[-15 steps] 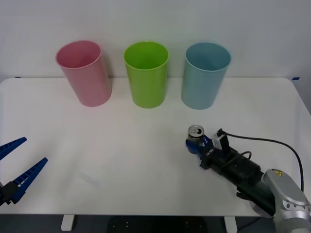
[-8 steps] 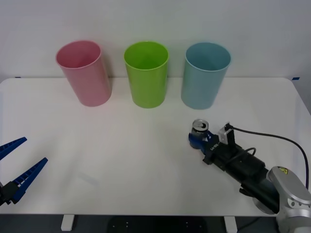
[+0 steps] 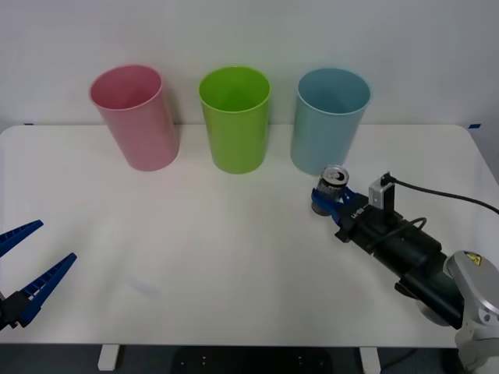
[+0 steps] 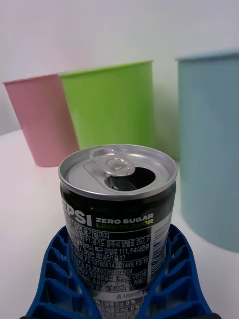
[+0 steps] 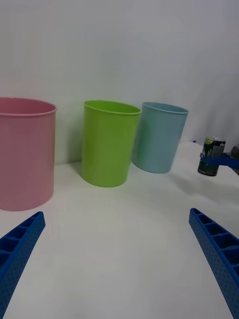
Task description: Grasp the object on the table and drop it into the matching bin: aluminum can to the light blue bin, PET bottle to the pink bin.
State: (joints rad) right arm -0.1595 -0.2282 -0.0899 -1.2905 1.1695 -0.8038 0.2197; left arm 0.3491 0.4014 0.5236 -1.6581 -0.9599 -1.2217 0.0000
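From above the arms you look forward and down across the table [image 3: 195, 234]. Your right wrist camera sits close behind the aluminum can [image 4: 117, 219]; your left wrist camera views it from afar, both facing the bins.

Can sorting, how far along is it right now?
Grasp done: the right gripper is shut on the can, lifted beside the blue bin. Left to do: carry it above the rim and drop it in. The left gripper waits open.
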